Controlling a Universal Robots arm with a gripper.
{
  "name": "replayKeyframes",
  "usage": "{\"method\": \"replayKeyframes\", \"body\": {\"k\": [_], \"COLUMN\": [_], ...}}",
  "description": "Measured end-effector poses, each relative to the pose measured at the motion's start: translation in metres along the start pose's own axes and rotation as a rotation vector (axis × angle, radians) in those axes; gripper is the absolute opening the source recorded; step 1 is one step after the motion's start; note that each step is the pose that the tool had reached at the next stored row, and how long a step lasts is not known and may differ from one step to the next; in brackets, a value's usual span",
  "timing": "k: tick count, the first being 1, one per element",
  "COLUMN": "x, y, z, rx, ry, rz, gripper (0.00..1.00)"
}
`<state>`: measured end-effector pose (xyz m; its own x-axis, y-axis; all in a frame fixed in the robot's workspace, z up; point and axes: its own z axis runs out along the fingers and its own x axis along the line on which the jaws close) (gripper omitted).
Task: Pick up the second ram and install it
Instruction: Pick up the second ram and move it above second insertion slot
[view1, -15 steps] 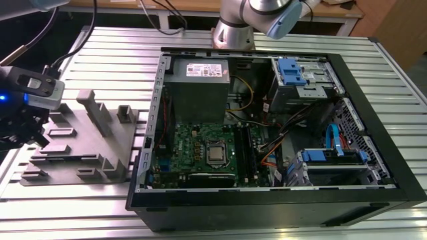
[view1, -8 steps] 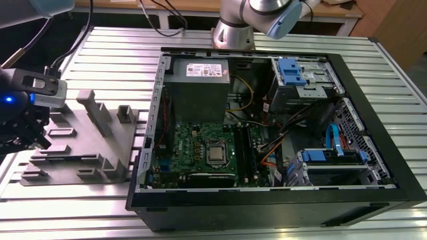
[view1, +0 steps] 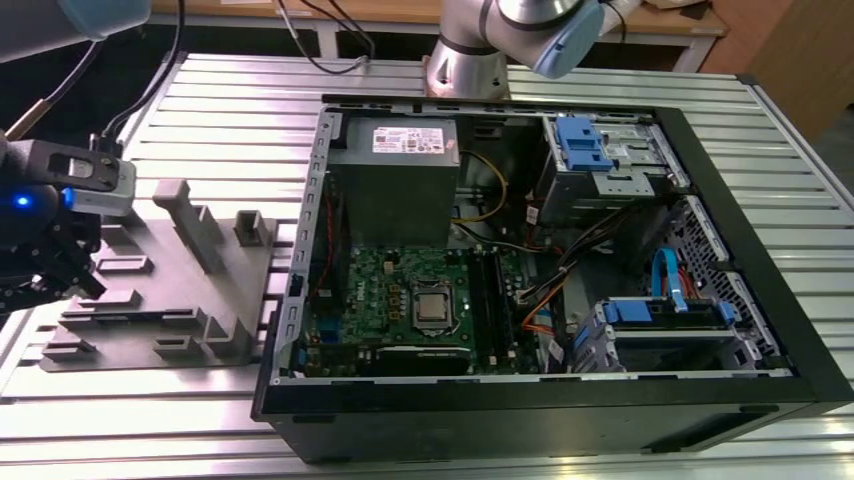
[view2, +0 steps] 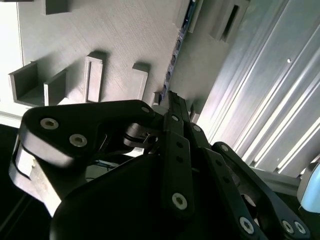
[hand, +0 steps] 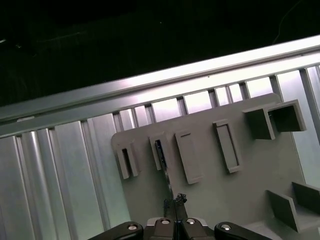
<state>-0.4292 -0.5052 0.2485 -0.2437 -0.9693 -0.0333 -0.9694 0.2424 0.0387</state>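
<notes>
The second ram is a thin dark strip seen edge-on, with small chips along it. It stands in a slot of the grey holder tray. My gripper hangs over the tray at the exterior view's left. Its black fingers meet by the near end of the ram, shut on nothing. The dark slots on the green motherboard lie inside the open computer case.
Grey upright slabs and pockets rise from the tray around the gripper. The grey power supply, blue drive brackets and loose cables crowd the case. The ribbed metal table runs beneath; the arm's base stands behind.
</notes>
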Motion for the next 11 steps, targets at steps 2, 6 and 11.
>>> {"method": "replayKeyframes", "body": {"k": [2,6,11], "x": [0.0000,0.0003,0.0006], "y": [0.0001,0.0002,0.0005], "z": [0.0019,0.0064,0.0123], "rx": [0.0043,0.0096,0.0161], "ry": [-0.0020,-0.0039,-0.0066], "rz": [-0.005,-0.012,-0.025], "gripper": [0.07,0.07,0.07]}}
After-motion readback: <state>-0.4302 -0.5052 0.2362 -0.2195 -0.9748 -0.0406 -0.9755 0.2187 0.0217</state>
